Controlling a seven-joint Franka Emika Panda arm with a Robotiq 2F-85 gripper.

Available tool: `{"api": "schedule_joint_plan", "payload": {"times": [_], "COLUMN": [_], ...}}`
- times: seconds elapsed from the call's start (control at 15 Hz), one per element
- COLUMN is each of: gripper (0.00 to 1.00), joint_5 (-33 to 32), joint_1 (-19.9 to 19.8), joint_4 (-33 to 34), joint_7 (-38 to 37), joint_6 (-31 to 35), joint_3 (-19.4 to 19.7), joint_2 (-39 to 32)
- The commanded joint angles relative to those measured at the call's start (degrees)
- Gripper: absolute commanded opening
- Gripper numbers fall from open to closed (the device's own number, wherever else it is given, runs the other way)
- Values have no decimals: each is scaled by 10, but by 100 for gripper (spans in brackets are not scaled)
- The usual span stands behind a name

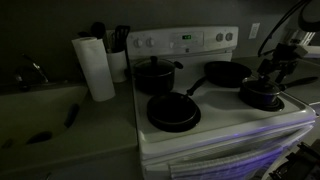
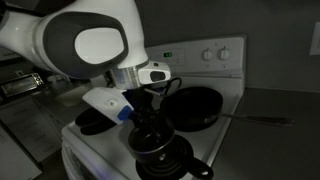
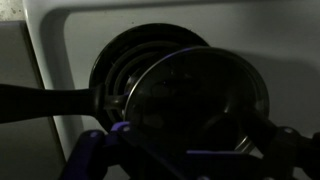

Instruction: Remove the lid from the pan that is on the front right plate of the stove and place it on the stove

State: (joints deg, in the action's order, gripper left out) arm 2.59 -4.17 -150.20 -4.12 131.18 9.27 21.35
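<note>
I've got the gripper (image 3: 193, 148) hovering right over the pan (image 1: 262, 97), jaws spread as wide as they go and nothing in them. In the wrist view the lid (image 3: 200, 95) sits just beneath me on the pan, between the two fingers, with the long handle (image 3: 40, 100) running off to one side. So this is the lining-up step and the lid is not yet gripped. It's dim and I can't pick out the knob clearly. Next I need to centre on that knob, come straight down, pinch it, then carry the lid to bare stove (image 1: 215, 125) beside me.
</note>
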Motion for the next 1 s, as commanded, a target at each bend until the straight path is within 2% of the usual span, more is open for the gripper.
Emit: {"api": "schedule_joint_plan", "payload": {"times": [0.0,0.67,0.73,0.93], "gripper": [100,100,78,59], "joint_5": [7,18,22,28], "joint_1": [-6,-3,-3,-4], "joint_4": [34,83,87,95], "joint_7": [22,38,38,29], "joint_6": [-7,-39,-47,-72], "joint_3": [-8,-11,-11,-13], "joint_2": [-38,-80,-80,-76]}}
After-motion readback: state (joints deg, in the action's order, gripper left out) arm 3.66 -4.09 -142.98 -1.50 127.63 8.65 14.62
